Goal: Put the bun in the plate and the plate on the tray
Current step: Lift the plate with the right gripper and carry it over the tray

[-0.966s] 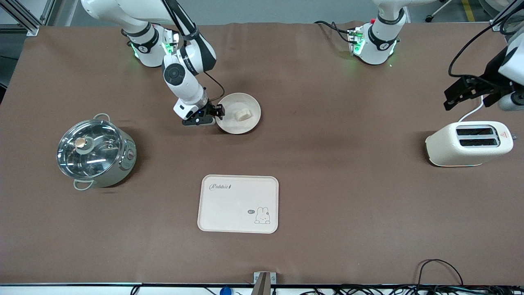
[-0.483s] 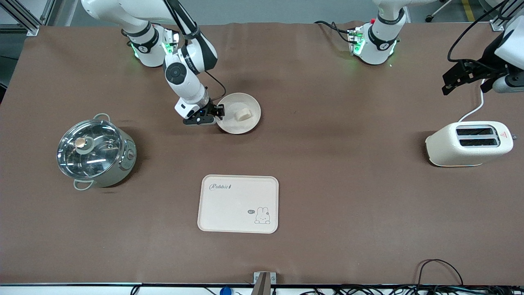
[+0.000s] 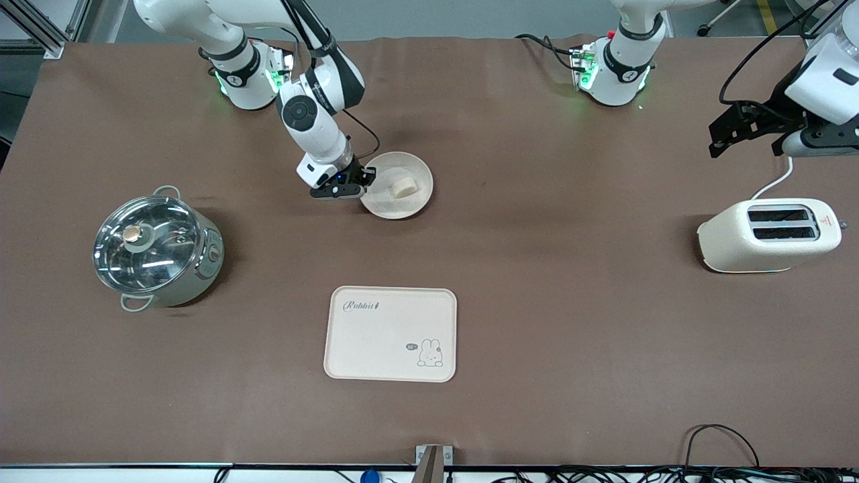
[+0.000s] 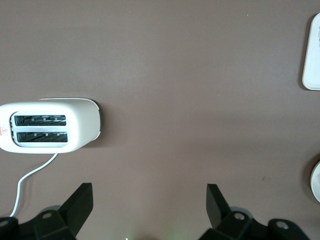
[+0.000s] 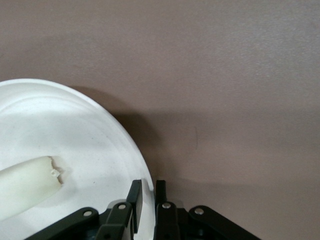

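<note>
The plate [image 3: 397,194], a round shallow cream dish with a smooth matte face and a raised rim, sits on the brown table cover [image 3: 537,322] toward the edge where the arm bases stand, nearer the right arm's end. In it lies the bun [image 3: 402,188], a small pale oblong with a soft, slightly rough end seen in the right wrist view [image 5: 27,187]. The right gripper [image 3: 366,182] is at the plate's rim on the side toward the right arm's end of the table, its two black fingers [image 5: 135,200] drawn close with the rim [image 5: 142,172] pinched between them.

The tray [image 3: 390,333], flat, cream, rectangular with rounded corners, a script mark and a rabbit drawing, lies bare near the table edge closest to the front camera, well apart from the plate. A lidded steel pot [image 3: 156,248] with a glass lid stands toward the right arm's end. A glossy cream two-slot toaster [image 3: 769,235] with a white cord stands at the left arm's end.

The left gripper [image 4: 150,210] hangs above the table near the toaster, jaws wide apart, holding nothing.
</note>
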You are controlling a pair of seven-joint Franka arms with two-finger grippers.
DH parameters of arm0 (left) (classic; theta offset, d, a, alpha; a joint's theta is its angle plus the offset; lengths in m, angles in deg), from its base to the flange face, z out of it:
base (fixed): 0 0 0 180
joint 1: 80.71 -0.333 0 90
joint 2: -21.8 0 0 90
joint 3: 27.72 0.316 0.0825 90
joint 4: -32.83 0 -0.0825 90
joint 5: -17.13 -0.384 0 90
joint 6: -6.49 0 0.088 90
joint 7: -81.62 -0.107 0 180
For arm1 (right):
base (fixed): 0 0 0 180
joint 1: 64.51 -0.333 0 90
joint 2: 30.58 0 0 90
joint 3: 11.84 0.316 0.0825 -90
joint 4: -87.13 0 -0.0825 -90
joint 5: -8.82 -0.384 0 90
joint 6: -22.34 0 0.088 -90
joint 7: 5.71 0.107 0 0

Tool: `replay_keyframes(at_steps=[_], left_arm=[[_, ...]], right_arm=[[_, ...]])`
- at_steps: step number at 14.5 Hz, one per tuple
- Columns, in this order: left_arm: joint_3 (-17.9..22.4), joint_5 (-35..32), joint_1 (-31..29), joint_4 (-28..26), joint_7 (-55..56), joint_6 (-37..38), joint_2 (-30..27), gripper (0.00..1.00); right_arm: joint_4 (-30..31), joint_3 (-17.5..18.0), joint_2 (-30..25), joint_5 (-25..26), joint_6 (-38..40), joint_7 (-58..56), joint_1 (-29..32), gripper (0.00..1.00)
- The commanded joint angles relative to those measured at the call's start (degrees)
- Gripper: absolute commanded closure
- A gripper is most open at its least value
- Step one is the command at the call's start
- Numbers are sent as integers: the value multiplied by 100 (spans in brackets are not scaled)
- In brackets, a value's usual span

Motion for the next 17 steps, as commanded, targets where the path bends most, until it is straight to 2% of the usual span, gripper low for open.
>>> replay_keyframes(at_steps=[1,3,4,7,9,12,14,17], left_arm=[[-6,69,0,191,-69,9,133,0],[-14,61,18,191,-60,0,133,0],[-23,61,18,191,-60,-18,142,0],[-23,69,0,191,-60,-18,133,0],[-50,69,-9,199,-51,-18,133,0],[-50,69,-9,200,-51,-18,125,0],[-50,69,-17,200,-51,-18,125,0],[-50,69,-26,200,-51,-18,116,0]], right_arm=[[0,-16,73,-129,-149,-1,-97,98],[-78,-8,21,-137,-79,17,-27,100],[-192,-8,-49,-216,191,104,26,100],[-692,-16,-260,-865,808,192,35,100],[-1018,-51,-340,-893,1220,192,79,100],[-1562,-60,-323,-893,1652,87,456,100],[-1940,-52,-253,-902,1907,-394,876,100],[-2528,-52,177,-911,1925,-922,1343,100]])
